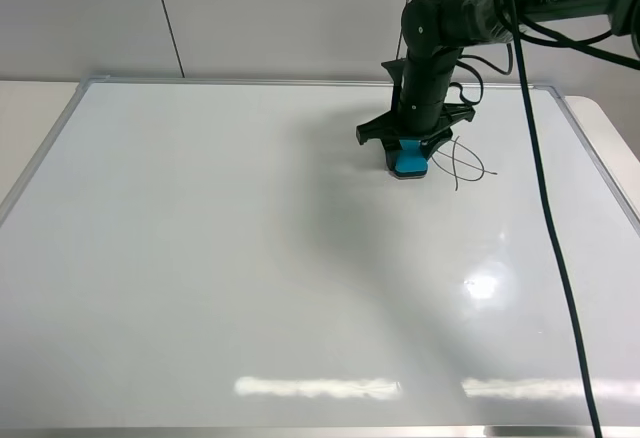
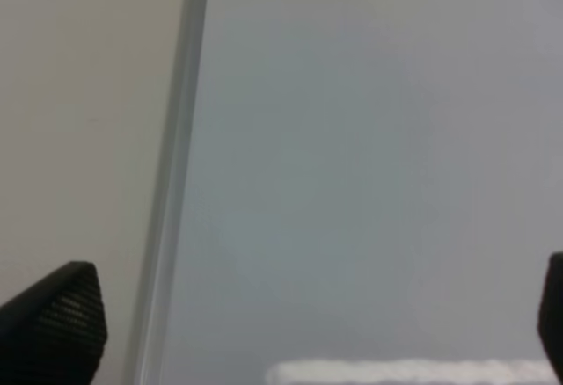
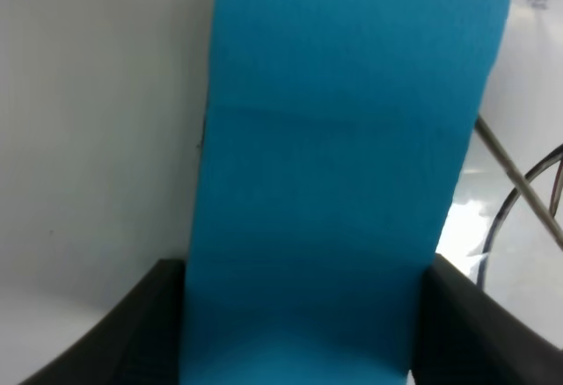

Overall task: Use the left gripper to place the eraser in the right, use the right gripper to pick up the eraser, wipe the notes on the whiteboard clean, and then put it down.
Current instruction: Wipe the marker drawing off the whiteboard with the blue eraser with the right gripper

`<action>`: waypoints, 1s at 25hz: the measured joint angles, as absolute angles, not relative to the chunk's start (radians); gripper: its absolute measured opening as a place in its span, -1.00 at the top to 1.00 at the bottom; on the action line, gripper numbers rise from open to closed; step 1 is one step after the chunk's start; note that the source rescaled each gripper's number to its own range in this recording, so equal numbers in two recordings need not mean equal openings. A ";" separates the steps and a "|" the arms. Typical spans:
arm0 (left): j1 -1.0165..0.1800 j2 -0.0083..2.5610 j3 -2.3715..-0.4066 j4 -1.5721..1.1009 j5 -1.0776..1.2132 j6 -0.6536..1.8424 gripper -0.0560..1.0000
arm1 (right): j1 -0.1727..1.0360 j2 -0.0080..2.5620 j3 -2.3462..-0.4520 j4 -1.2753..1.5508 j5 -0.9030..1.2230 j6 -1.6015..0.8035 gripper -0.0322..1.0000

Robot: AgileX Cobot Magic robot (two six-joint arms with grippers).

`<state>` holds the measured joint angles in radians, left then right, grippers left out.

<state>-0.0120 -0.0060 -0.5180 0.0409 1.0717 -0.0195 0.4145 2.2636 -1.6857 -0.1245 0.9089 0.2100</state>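
Observation:
The teal-blue eraser [image 1: 409, 163] stands pressed on the whiteboard [image 1: 200, 258] at the back right, with my right gripper [image 1: 411, 145] shut on it from above. In the right wrist view the eraser [image 3: 343, 165] fills the middle between the two black fingers [image 3: 145, 337]. The notes [image 1: 466, 164], thin black marker lines, lie just right of the eraser and touch its edge; they also show as notes [image 3: 528, 187] in the right wrist view. My left gripper [image 2: 303, 337] is open over the whiteboard [image 2: 369, 156], with nothing between its fingertips [image 2: 53, 323]. It is out of the exterior high view.
The board's silver frame [image 2: 171, 183] runs beside the left gripper, with the cream table [image 2: 79, 121] beyond it. A black cable [image 1: 550, 238] hangs from the right arm across the board's right side. The wall stands behind the far edge.

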 joint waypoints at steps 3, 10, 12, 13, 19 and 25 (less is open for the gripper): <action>-0.012 -0.006 -0.518 0.041 1.072 -0.019 -1.00 | 0.390 2.265 -1.688 -0.129 0.900 0.213 0.92; -0.012 -0.006 -0.518 0.041 1.072 -0.019 -1.00 | 0.303 2.265 -1.689 -0.152 0.915 0.205 0.92; -0.012 -0.006 -0.518 0.041 1.072 -0.019 -1.00 | 0.270 2.265 -1.689 -0.154 0.918 0.197 0.92; -0.012 -0.006 -0.518 0.041 1.072 -0.019 -1.00 | 0.252 2.265 -1.689 -0.157 0.919 0.196 0.92; -0.012 -0.006 -0.518 0.041 1.072 -0.019 -1.00 | 0.147 2.263 -1.690 -0.169 0.951 0.191 0.92; -0.012 -0.006 -0.518 0.041 1.072 -0.019 -1.00 | 0.140 2.263 -1.693 -0.175 0.972 0.151 0.92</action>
<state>-0.0120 -0.0060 -0.5180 0.0409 1.0717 -0.0195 0.1403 2.2627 -1.6929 -0.1750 0.9717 0.1512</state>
